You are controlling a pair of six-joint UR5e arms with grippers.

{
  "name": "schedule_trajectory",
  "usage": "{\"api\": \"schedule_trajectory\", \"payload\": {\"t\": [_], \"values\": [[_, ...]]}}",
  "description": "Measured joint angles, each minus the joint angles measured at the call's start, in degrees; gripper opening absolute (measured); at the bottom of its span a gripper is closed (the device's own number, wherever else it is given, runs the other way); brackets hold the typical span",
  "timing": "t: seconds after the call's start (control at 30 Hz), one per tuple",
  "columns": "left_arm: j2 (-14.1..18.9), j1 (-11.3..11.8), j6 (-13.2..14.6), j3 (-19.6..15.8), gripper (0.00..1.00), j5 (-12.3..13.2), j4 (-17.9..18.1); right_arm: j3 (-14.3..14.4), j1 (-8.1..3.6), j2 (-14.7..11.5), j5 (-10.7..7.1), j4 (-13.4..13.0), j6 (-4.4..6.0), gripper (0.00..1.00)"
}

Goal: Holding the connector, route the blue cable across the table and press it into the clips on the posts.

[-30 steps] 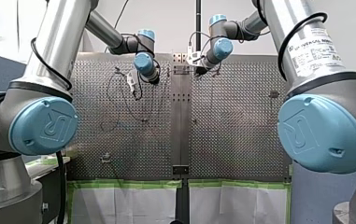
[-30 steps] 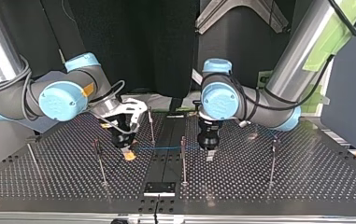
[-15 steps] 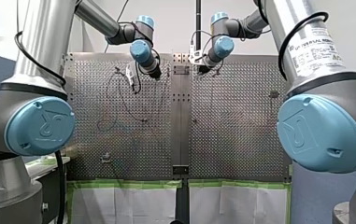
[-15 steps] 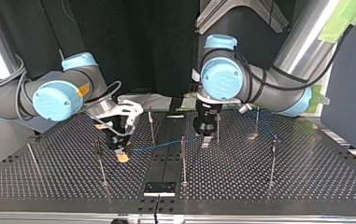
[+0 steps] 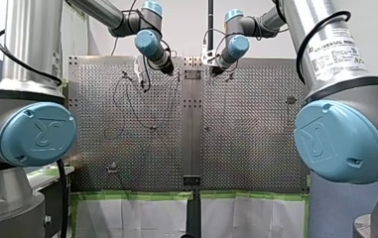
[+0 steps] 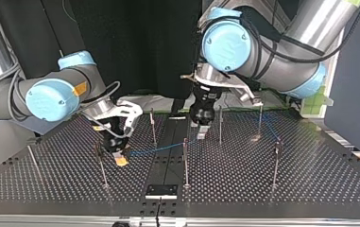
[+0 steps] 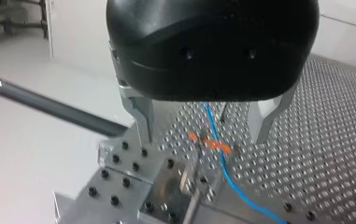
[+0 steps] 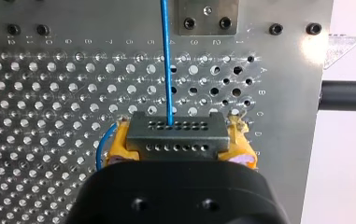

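Blue cable point(image 6: 158, 149), being strung from the connector point(image 8: 175, 135) left of the centre post point(image 6: 185, 163) in the top view, across that post. Gripping the connector in right jaws, between yellow pads point(image 8: 116, 144). Hovering with left jaws wide apart, astride the cable just right of the post, over what looks like an orange clip point(image 7: 208, 142). Lowering squarely, pressing gently, avoiding slack or twist.

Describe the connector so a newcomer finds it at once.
Over the perforated table, find my right gripper at the top view's left. Between its yellow pads sits the connector: a grey block with rows of holes, the blue cable leaving it.
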Motion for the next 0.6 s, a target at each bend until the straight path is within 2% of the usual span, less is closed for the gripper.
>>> {"api": "schedule_trajectory", "payload": {"t": [0.27,0.6], "values": [[-1.71,-4.50,-0.32,1.54,1.00,-3.70,3.39,0.18,-0.35,-0.03,1.59,0.27,-0.16,0.00],[-4.43,-10.71,-0.13,4.60,1.00,-4.81,3.11,0.86,-0.87,-0.11,1.96,0.34,-0.31,0.00]]}}
